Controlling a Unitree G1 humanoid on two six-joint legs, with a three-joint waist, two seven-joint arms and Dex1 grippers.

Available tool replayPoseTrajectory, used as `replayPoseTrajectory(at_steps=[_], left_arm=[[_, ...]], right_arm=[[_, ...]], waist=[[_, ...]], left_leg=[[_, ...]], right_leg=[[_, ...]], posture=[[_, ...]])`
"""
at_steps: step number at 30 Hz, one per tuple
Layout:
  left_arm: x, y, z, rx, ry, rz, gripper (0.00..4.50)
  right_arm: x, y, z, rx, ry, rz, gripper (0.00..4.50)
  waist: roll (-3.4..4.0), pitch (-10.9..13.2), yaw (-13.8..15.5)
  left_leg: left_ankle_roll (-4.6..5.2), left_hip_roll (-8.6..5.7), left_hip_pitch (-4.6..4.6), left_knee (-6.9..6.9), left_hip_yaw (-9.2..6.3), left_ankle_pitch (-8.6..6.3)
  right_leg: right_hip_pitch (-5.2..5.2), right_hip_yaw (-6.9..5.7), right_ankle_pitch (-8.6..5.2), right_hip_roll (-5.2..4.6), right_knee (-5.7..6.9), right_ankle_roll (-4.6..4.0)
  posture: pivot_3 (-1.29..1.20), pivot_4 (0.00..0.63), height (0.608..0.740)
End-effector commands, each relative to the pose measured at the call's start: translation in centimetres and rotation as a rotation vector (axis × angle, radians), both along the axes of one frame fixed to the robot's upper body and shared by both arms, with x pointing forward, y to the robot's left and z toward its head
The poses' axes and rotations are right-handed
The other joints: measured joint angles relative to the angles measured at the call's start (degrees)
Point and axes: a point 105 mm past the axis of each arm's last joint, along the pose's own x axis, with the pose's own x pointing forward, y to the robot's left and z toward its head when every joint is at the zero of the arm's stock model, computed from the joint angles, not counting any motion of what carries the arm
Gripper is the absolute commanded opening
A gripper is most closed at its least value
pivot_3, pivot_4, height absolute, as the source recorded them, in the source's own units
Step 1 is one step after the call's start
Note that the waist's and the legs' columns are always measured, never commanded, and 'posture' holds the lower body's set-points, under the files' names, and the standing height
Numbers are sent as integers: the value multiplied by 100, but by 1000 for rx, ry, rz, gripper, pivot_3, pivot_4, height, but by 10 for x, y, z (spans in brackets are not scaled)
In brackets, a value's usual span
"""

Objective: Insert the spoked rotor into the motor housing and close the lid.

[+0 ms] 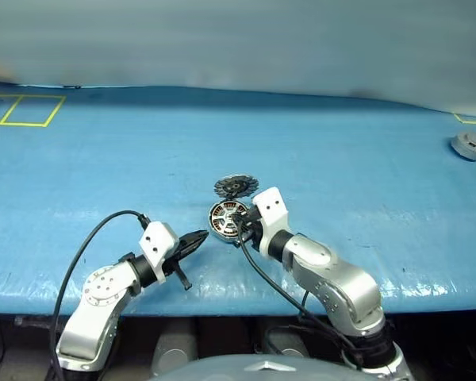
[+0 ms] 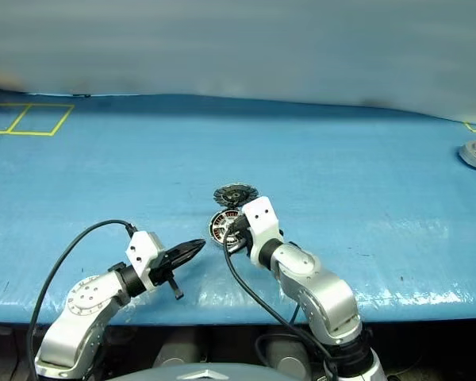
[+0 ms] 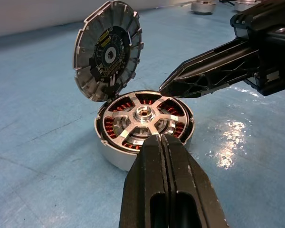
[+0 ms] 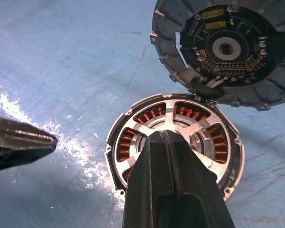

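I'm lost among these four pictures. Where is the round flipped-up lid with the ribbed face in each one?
Left eye view: the lid stands mid-picture, just behind the motor housing.
Right eye view: lid just left of centre, again behind the housing.
Left wrist view: lid upper left, raised open above the housing.
Right wrist view: lid upper right.
Shared landmark: the housing's copper windings, with the spoked rotor seated inside.

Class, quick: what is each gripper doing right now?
Left gripper: shut, holding nothing.
Right gripper: shut, empty, over the motor housing.
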Motion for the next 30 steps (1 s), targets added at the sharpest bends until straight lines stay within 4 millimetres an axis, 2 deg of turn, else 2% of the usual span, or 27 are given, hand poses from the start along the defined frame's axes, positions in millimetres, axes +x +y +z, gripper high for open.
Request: replayPoseTrajectory(at_steps=[1, 7, 12, 16, 24, 30], left_arm=[[-2, -4, -2, -34, -30, 36, 23], [-6, -10, -5, -83, -17, 52, 23], [-7, -12, -5, -87, -23, 53, 23], [-7, -12, -5, -92, -16, 54, 23], [-7, -17, -10, -98, 7, 32, 23], [-7, -19, -11, -103, 11, 23, 23]], right_arm=[[11, 5, 3, -13, -13, 6, 0], [22, 1, -13, -57, 16, -13, 0], [14, -2, -28, -49, 100, -15, 0], [15, -12, -39, -52, 144, -82, 0], [12, -17, -47, -43, 213, -132, 0], [11, -11, -48, -34, 237, -135, 0]], waist=[[0, 0, -15], [0, -1, -50], [0, -4, -68], [-1, -11, -67], [-1, -18, -66], [2, -28, -86]], left_leg=[[2, -1, -1, 0, 2, -1], [4, -1, -2, -14, 3, -2], [4, -1, 1, -15, 2, -2], [4, -1, 3, -17, 2, -3], [4, -1, 13, -17, 0, -3], [4, 0, 13, -34, -1, -4]], right_leg=[[-3, 2, 0, -1, 0, 0], [-6, 2, 0, 2, -1, 1], [-4, 3, 0, 3, -2, 1], [-1, 3, -1, 1, -6, 1], [-8, -1, -1, -4, -18, 2], [-11, -5, -1, -8, -40, 2]], posture=[[0, 150, 740], [0, 150, 740], [0, 150, 740], [0, 150, 740], [0, 150, 740], [0, 150, 740]])
